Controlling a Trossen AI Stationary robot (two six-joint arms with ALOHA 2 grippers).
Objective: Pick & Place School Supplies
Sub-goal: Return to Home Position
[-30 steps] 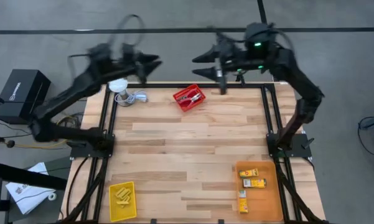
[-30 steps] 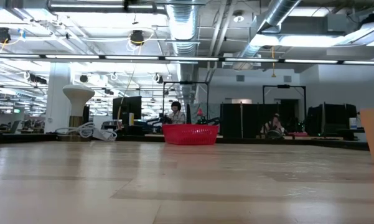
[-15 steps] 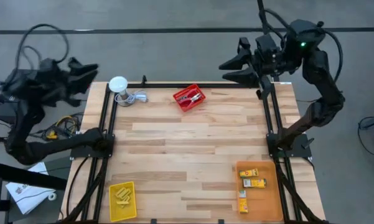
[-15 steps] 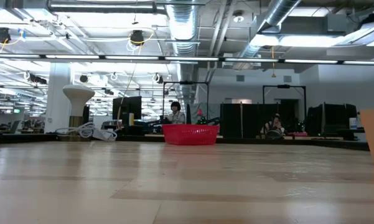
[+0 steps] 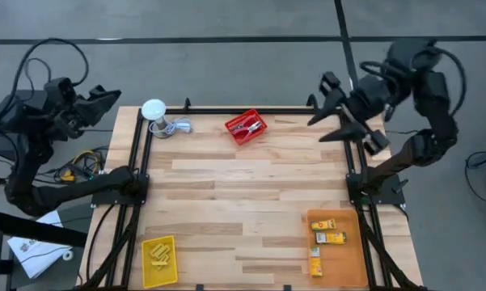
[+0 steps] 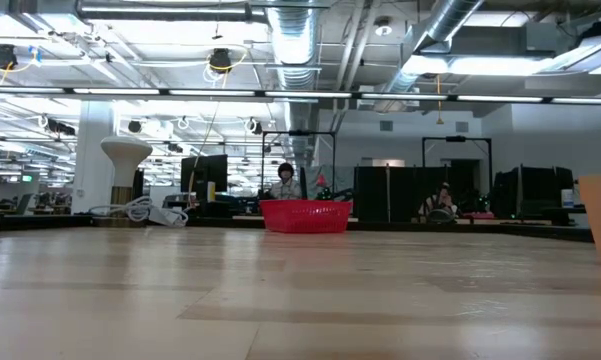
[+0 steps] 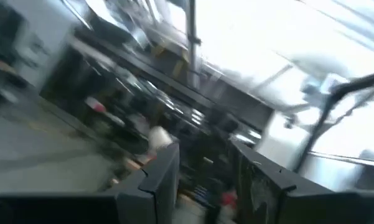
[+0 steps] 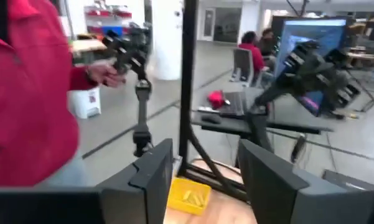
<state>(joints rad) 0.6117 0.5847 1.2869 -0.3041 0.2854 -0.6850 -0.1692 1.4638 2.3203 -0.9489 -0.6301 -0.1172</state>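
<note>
The red-handled tool [image 5: 245, 125] lies in the red bin [image 5: 235, 134] at the upper centre of the high view. The yellow pieces [image 5: 159, 254] sit in the yellow bin [image 5: 146, 273] at the lower left, and the yellow-orange boxes [image 5: 327, 237] lie in the orange bin [image 5: 349, 259] at the lower right. None of them has shifted over the past second. From table height the red bin shows mid-frame on the far side of the table [image 5: 243, 194], with the white round object [image 6: 126, 153] to its left.

A second ago both grippers hung over the table's far edge, either side of the red bin. Now the left gripper [image 5: 105, 99] is off the table at the upper left of the high view, almost where it was half a second back. Its wrist camera shows its fingers [image 7: 158, 180] set apart with nothing between them. The right gripper [image 5: 327, 109] has moved sideways from the far edge to the table's right rail, and its jaws are spread wide and empty. Its wrist view shows a person in a red sleeve [image 8: 25, 93] at the left of the frame.
</note>
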